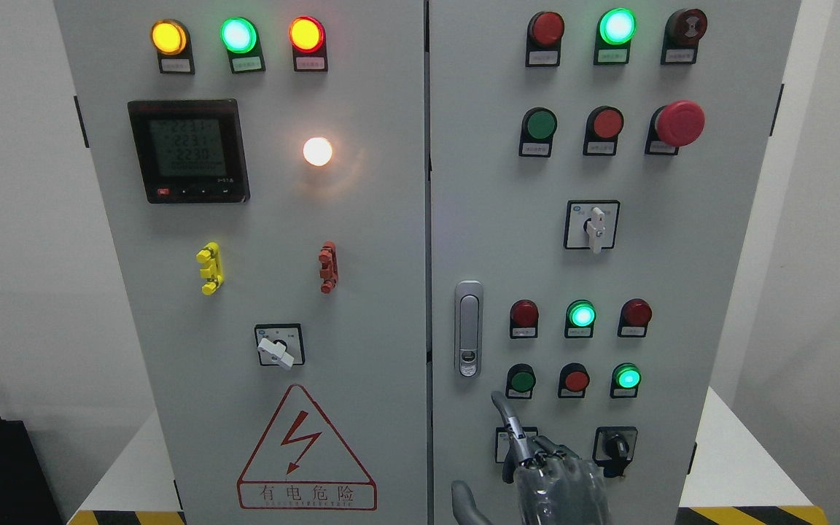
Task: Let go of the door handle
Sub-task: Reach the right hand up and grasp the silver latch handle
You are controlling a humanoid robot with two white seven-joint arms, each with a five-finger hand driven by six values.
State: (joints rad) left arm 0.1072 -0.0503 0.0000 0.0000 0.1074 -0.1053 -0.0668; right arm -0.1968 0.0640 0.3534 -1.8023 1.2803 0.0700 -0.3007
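Grey double-door electrical cabinet (pixel 362 240), doors shut, standing on white counter (pixel 733 452). Right hand (pixel 547 470), bottom edge right of centre, holding nothing, one finger (pixel 505 414) extended upward, just below the handle. Silver door handle (pixel 468 328), upright, on right door's left edge.

Up and to the left of the hand (pixel 558 474), the meter display (pixel 189 149) shows rows of digits, roughly 2231 and 2230. Directly left of the hand, the red warning triangle (pixel 306 450) reads 有电危险. Button labels are too small to read.
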